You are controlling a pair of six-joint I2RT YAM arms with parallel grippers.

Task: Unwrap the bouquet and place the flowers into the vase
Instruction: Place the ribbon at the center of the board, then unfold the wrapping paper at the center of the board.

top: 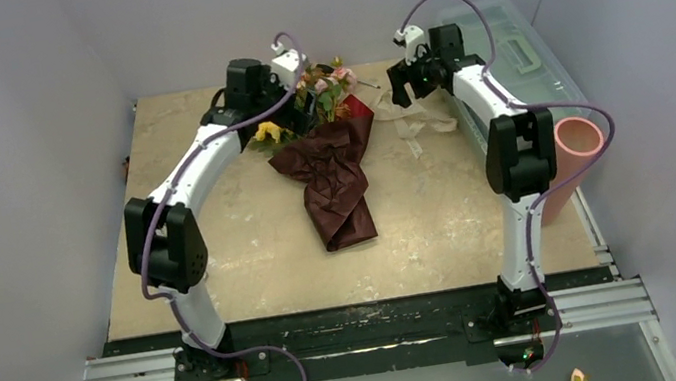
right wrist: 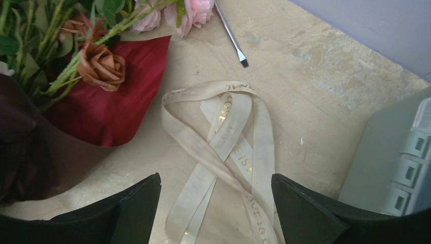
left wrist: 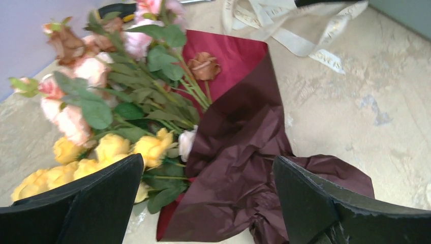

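Left gripper (left wrist: 207,160) hangs over the far middle of the table (top: 244,265), its two black fingers spread wide with nothing between them; under them lie the yellow blooms and the crumpled paper. Right gripper (right wrist: 214,178) hangs near the far right part of the table, its fingers also well apart and holding nothing, with the ribbon flat on the table under the gap.

A clear greenish plastic box (top: 521,52) with a handle sits at the far right corner. The dark red paper (top: 337,175) lies in the middle of the table, crinkled and loosely open, its narrow end towards the near edge and its wide end towards the far edge. The vase (top: 578,142), salmon pink, stands upright at the right edge, partly hidden behind the right arm.

The flowers (left wrist: 127,101), pink, yellow and orange with green leaves, lie on their side with their stems inside the wide end of the paper and their heads close to the far edge. The cream ribbon (right wrist: 223,137) lies untied and looped on the bare table, just beside the paper and between it and the box. A thin grey rod (right wrist: 231,35) with a dark tip lies beyond the ribbon, near the pink blooms.
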